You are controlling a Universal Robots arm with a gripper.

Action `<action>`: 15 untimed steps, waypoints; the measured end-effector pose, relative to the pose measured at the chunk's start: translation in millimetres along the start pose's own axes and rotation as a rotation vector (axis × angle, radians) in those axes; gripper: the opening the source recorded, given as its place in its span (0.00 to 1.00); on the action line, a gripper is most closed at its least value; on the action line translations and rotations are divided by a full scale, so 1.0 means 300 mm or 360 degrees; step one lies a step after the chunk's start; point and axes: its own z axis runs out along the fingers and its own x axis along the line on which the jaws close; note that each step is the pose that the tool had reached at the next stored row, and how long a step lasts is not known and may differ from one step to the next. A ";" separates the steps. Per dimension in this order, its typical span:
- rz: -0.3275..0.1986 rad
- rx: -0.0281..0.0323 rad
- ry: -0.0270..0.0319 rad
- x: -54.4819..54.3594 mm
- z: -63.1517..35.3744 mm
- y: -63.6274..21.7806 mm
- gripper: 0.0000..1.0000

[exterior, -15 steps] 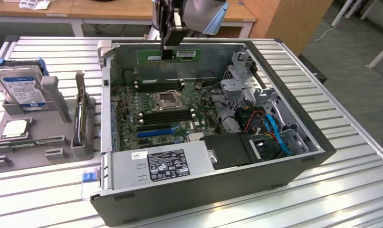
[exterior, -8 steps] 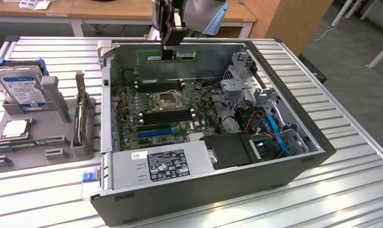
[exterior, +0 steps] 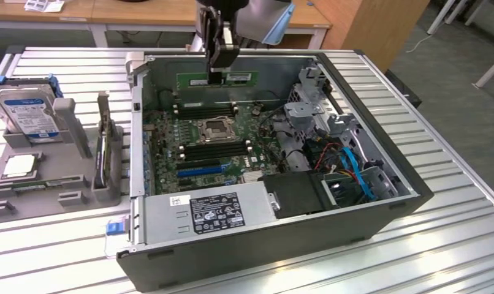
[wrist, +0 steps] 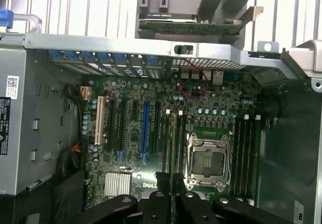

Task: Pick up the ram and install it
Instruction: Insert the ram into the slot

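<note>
The robot arm's gripper [exterior: 217,68] pinches the ram [exterior: 230,79] by its upper edge, fingers pressed against the two flat faces of the green stick. It hangs level over the open computer case [exterior: 312,245], which lies on its side on a slatted metal table [exterior: 443,245].

In the exterior view the ram sits directly beneath the gripper, near the far end of the case. It is raised clear of the motherboard [exterior: 161,141] and touches none of the parts below. Its long edge runs parallel to the black memory slots [exterior: 205,110] that flank the CPU socket [exterior: 214,127].

In the wrist view the black fingers [wrist: 162,199] of the gripper [wrist: 171,183] point down at the motherboard [wrist: 141,90]. The empty CPU socket [wrist: 208,163] lies just beside them, with memory slots [wrist: 246,153] on either side of it.

Nearer the camera in the exterior view, the case holds a grey power supply [exterior: 210,211] with a black label, and blue cables [exterior: 353,168] toward the exterior view's right. Well apart from the gripper, on the exterior view's left, a grey fixture [exterior: 67,184] carries a hard drive [exterior: 26,113] with a blue-white label and a square silver-topped processor chip [exterior: 18,165].
</note>
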 end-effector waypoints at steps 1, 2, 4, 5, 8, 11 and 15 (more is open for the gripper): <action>0.0000 0.00000 0.00000 0.000 0.006 0.000 0.14; 0.0001 0.00001 -0.00001 0.000 0.012 0.000 0.14; 0.0002 0.00000 0.00000 -0.001 0.024 0.000 0.14; 0.0002 -0.00001 0.00000 -0.001 0.030 -0.001 0.14; 0.0006 0.00000 -0.00002 -0.002 0.049 -0.001 0.14; 0.0010 -0.00002 -0.00002 -0.002 0.066 -0.001 0.14; 0.0014 -0.00004 -0.00003 -0.003 0.091 -0.002 0.14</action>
